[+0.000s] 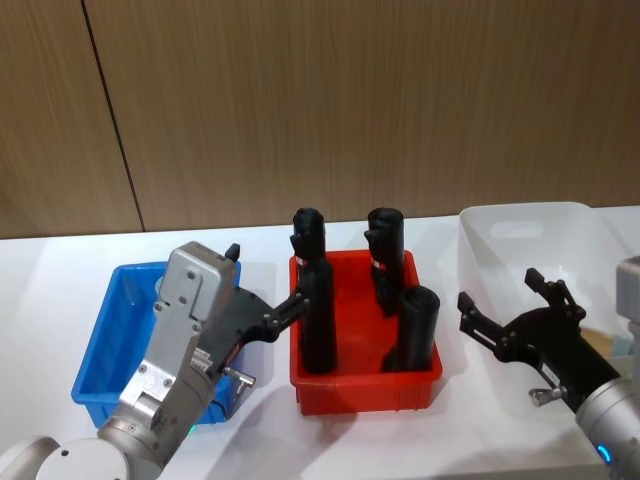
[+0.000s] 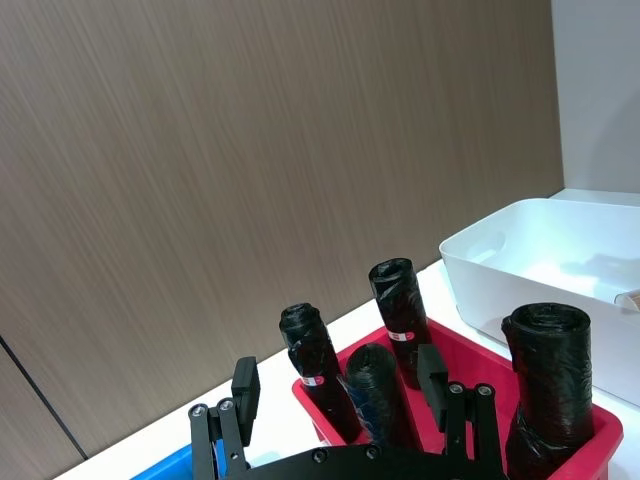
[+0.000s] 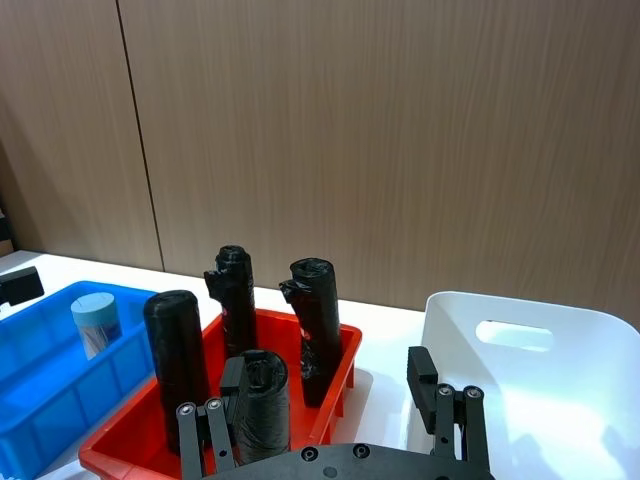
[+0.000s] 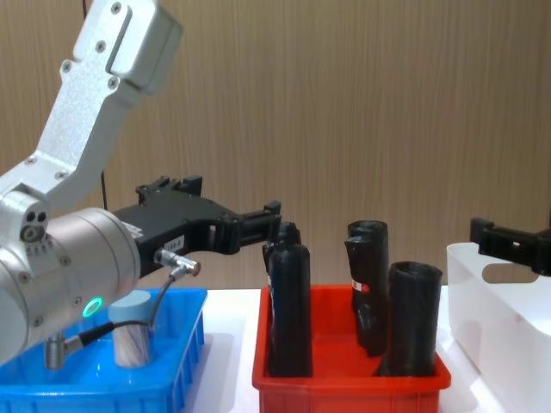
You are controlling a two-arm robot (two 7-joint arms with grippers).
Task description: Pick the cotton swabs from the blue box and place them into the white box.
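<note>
No legible labels; cotton swabs tub (image 4: pixel 133 340) upright in blue box (image 4: pixel 185 344); left gripper (image 1: pixel 270 305) & right gripper (image 1: pixel 505 305) both open, empty.

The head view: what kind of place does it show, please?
Probably an indoor robot test or demonstration bench, not a home. A plain white table stands against a wood-panelled wall, and three plastic bins sit in a row: the blue box, a red bin of black rolls, and the white box.

bright, even indoor light, soft shadows, sharp focus, no strong glare
</note>
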